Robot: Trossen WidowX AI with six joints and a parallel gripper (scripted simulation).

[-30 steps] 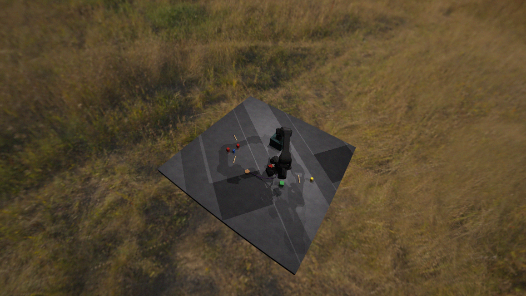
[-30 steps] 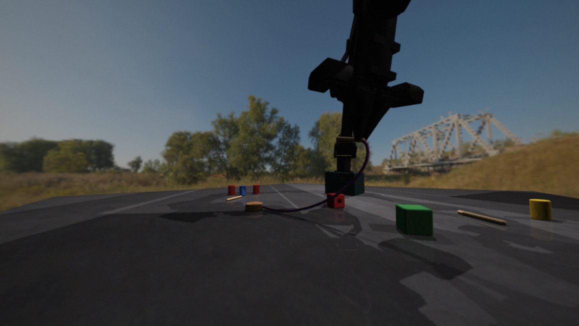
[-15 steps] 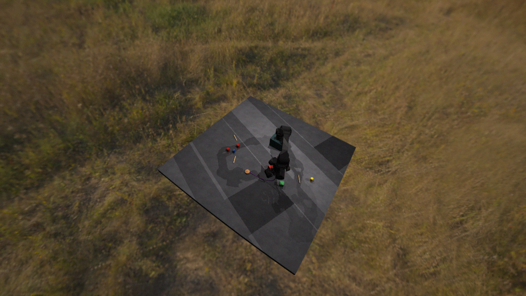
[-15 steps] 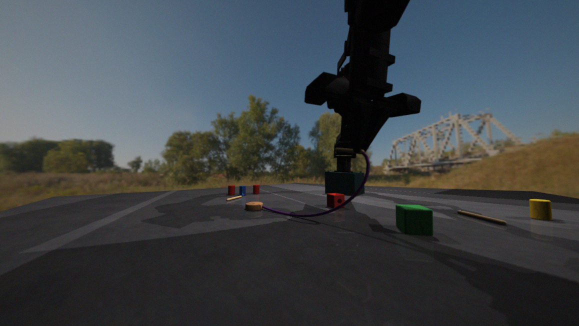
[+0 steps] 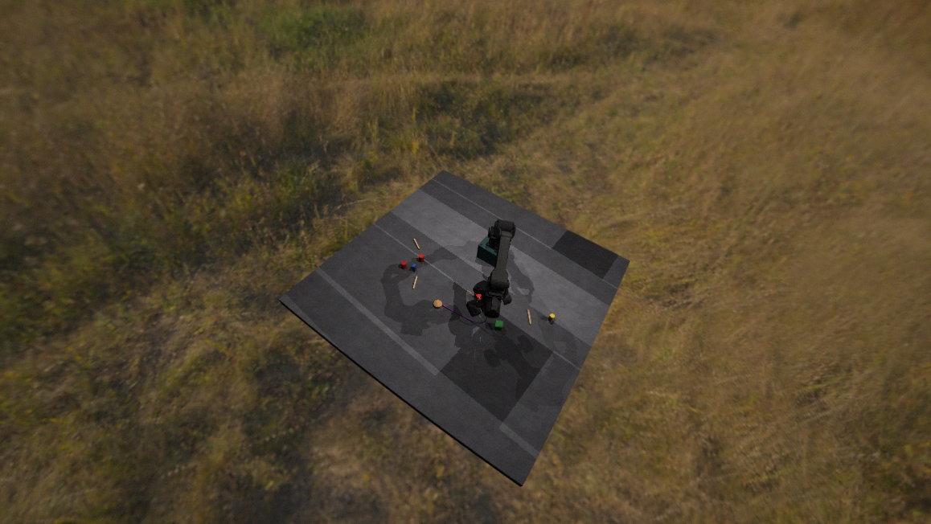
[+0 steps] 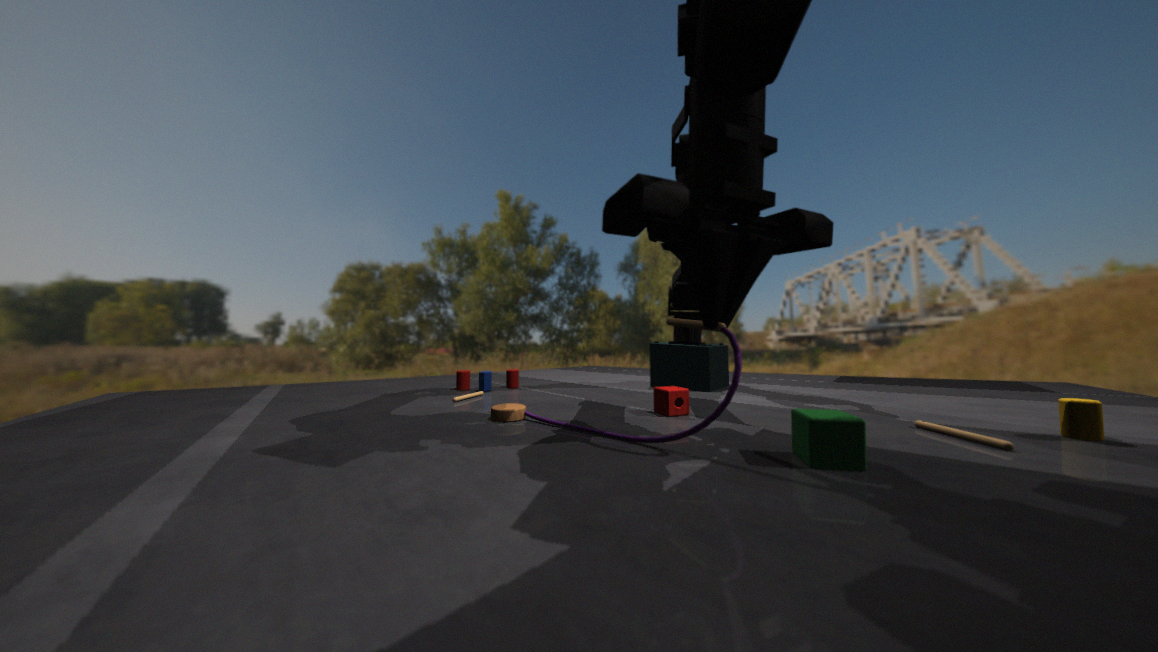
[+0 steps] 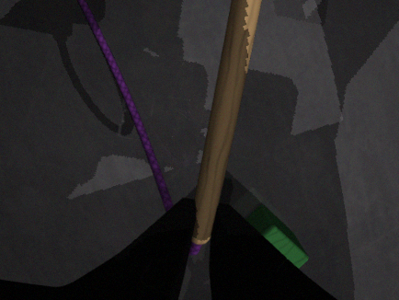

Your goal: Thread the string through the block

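My gripper (image 6: 711, 322) (image 7: 202, 213) is shut on the string's wooden stick (image 6: 685, 322) (image 7: 222, 115), near its string end. The stick is held level, well above the table, and points left in the exterior view. The purple string (image 5: 459, 315) (image 6: 738, 364) (image 7: 133, 110) hangs from the stick in a slack curve down to the round wooden button (image 5: 437, 304) (image 6: 508, 413) on the table. The red block (image 5: 477, 296) (image 6: 662, 402) stands on the table below the gripper, its dark hole showing in the exterior view. The string passes outside it. The block is not visible in the wrist view.
A green block (image 5: 498, 324) (image 6: 826, 441) (image 7: 286, 247) stands near the string. Right of it are a loose stick (image 5: 529, 317) (image 6: 962, 435) and a yellow cylinder (image 5: 551, 317) (image 6: 1081, 419). Two loose sticks, two red cylinders and a small blue object (image 5: 413, 267) (image 6: 485, 381) are at the left.
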